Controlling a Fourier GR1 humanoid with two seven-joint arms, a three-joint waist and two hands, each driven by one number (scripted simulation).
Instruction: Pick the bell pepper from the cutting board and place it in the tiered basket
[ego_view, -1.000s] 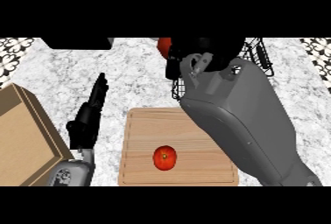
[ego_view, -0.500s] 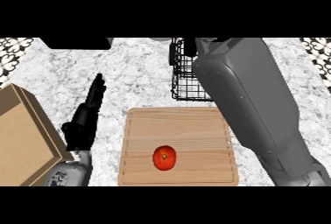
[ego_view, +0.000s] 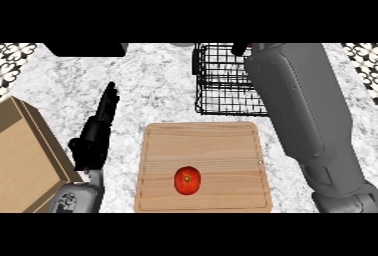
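Observation:
A small round red vegetable (ego_view: 187, 180) with a green stem spot lies on the wooden cutting board (ego_view: 207, 140), near its front edge. The black wire tiered basket (ego_view: 221, 111) stands just behind the board, and what shows of its inside holds nothing. My right forearm (ego_view: 303, 115) reaches over the basket's right side to the top of the view. Only a black sliver of my right hand (ego_view: 240, 48) shows there, and whatever it holds is hidden. My left hand (ego_view: 100, 125) rests open on the counter, left of the board, fingers straight and pointing away.
A light brown box (ego_view: 26, 160) fills the lower left corner, close to my left wrist. A dark object (ego_view: 81, 49) sits at the back left. White marble counter (ego_view: 159, 85) lies between my left hand and the basket.
My right arm has swung right and farther back, uncovering the basket. The right hand and a red thing beside it, visible one second ago, have left the view. The left hand has drifted slightly left.

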